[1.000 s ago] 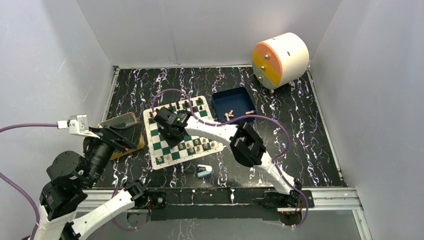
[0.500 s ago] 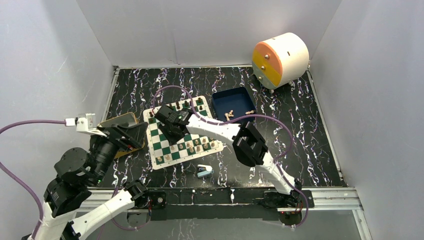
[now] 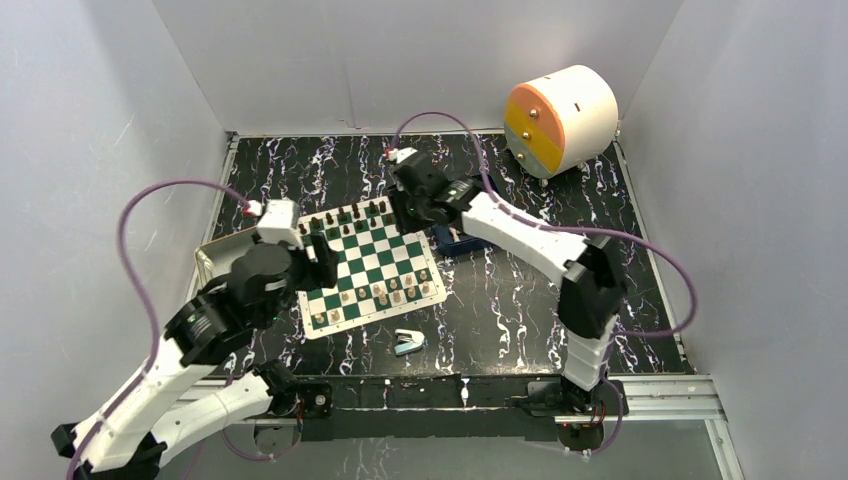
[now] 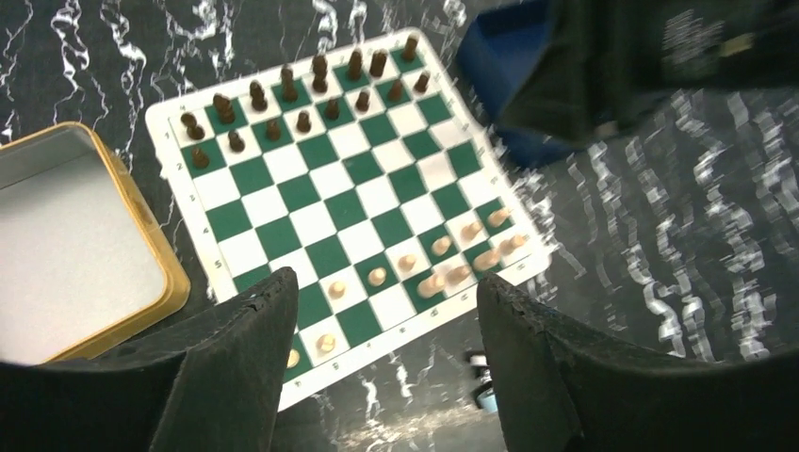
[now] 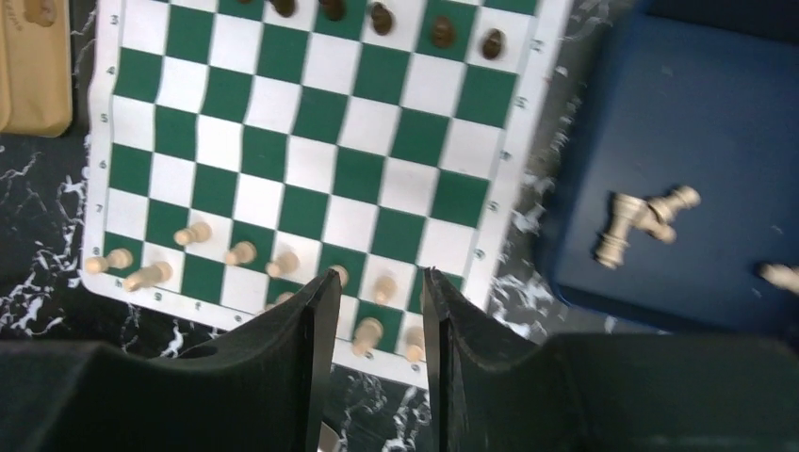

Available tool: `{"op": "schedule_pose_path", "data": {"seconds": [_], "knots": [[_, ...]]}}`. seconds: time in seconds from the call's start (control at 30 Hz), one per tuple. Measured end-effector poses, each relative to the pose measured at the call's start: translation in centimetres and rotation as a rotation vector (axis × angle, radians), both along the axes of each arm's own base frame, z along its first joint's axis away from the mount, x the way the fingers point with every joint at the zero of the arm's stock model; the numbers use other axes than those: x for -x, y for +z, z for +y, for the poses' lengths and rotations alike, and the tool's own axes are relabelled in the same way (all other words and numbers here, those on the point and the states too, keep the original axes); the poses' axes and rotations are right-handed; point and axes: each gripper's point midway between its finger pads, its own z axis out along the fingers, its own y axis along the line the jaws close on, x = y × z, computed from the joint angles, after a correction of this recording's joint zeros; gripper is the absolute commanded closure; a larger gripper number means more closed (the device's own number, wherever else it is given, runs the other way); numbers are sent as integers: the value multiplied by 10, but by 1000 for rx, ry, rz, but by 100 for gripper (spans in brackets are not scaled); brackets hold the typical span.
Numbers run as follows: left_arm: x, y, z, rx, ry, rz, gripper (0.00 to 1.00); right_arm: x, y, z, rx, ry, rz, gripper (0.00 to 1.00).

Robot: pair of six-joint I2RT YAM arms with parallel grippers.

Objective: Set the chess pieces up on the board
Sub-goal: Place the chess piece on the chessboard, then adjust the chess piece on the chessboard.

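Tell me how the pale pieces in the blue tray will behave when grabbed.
The pale pieces lie on their sides in the blue tray; their round turned bodies will probably roll if nudged. They look tiny, likely light, so easily flicked away. Two seem to touch, so lifting one may shift the other.

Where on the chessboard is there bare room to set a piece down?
The middle rows of the board are bare, bordered by the dark pieces at the far edge and the light pieces at the near edge. Those edge rows are crowded.
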Motion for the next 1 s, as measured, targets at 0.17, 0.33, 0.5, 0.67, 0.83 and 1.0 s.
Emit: {"op": "schedule_pose_path", "data": {"seconds": [0.17, 0.33, 0.5, 0.67, 0.83, 1.0], "knots": [[-12, -44, -14, -145, -7, 130, 53, 9, 12, -47, -24, -52, -63, 52], [-22, -83, -26, -256, -7, 250, 58, 31, 16, -84, -56, -74, -114, 51], [-35, -141, -22, -324, 18, 439, 67, 42, 41, -111, -113, -89, -214, 51], [-40, -198, -2, -297, 63, 644, 75, 47, 63, -129, -156, -105, -298, 51], [-41, -225, 4, -238, 63, 739, 81, 49, 67, -138, -167, -116, -333, 51], [-44, -238, -7, -210, 10, 759, 81, 50, 62, -140, -157, -111, -333, 51]]}}
